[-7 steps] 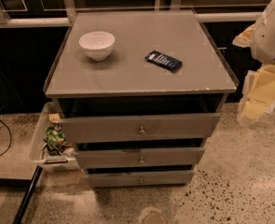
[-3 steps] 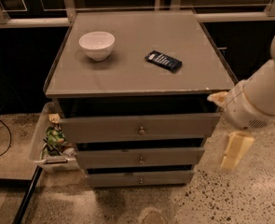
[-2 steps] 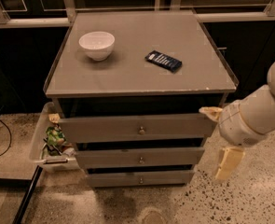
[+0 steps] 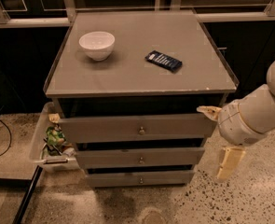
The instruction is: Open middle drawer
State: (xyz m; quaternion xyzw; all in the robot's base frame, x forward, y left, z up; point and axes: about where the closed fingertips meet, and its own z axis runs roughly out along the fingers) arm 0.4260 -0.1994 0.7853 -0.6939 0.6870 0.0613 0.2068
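Big grey square-topped cabinet [image 4: 127,76] fills the middle of the view, three drawers stacked down its front, standing on speckled stone floor [image 4: 249,199]. My white rounded arm [image 4: 256,115] comes in from the right edge, low, beside the cabinet's front right corner. And there's my gripper [image 4: 211,141], just off the right ends of the drawer fronts, not touching any of them. Jaws spread wide apart, holding nothing: one cream finger points up and left near the corner of the uppermost drawer [image 4: 137,127], the other hangs down toward the floor, level with the lower drawers.

On the floor, against the cabinet's left side, sits a pale translucent plastic tub [image 4: 34,146] with crumpled packets inside.

Now the one I'm here for: the middle drawer [image 4: 109,158], a flat grey front, second of the three, with a dark gap above it and the narrow lowest drawer [image 4: 113,178] right beneath. Whether it's pushed fully home, I can't tell.

Up on top, a white round bowl [image 4: 97,45] stands upright toward the back left. A dark flat rectangular packet [image 4: 163,60] lies right of centre, well apart from the bowl.

Smallest of all, the small round metal knob [image 4: 140,160], dead centre on the middle drawer, well left of my jaws.
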